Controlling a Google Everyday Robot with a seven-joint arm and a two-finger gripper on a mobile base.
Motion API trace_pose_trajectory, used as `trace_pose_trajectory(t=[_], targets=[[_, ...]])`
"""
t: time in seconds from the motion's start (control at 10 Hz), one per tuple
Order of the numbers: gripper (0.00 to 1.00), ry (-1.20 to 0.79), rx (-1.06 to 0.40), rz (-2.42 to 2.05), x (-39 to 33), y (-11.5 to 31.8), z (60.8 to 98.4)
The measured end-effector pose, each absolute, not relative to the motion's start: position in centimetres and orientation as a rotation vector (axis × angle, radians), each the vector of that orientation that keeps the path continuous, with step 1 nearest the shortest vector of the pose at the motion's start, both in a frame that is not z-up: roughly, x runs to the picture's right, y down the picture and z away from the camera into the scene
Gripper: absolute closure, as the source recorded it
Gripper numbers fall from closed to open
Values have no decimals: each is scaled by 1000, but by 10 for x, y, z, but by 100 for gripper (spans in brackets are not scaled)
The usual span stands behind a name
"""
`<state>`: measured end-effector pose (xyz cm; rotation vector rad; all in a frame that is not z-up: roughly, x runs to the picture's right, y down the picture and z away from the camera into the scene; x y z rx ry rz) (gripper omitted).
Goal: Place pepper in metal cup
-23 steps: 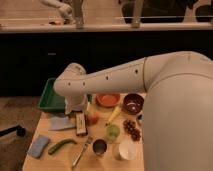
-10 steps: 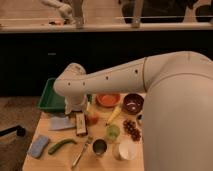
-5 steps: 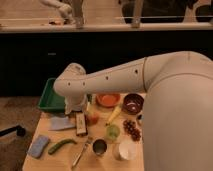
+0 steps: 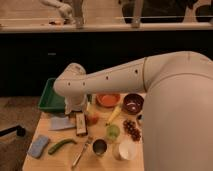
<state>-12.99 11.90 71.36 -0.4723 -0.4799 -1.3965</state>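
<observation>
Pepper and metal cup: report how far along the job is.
Done: nothing; the pepper lies on the table, apart from the metal cup. In hand: the open pincer hangs empty above the table, behind the pepper. Left: grasp, carry, drop it in.

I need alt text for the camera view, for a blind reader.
A white robot arm holds its end effector low over a table, behind the green pepper lying there. The metal cup stands right of the pepper.

A smooth white arm (image 4: 145,75) (small dark dots along it) tapers to a rounded wrist (image 4: 71,84) above the tool (image 4: 80,123).
</observation>
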Motion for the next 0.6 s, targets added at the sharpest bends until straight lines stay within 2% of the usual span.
trace_pose_trajectory(t=[0.2, 0.6], targets=[[20, -477, -483, -1374, -130, 120, 714], [20, -423, -603, -1257, -164, 146, 699]])
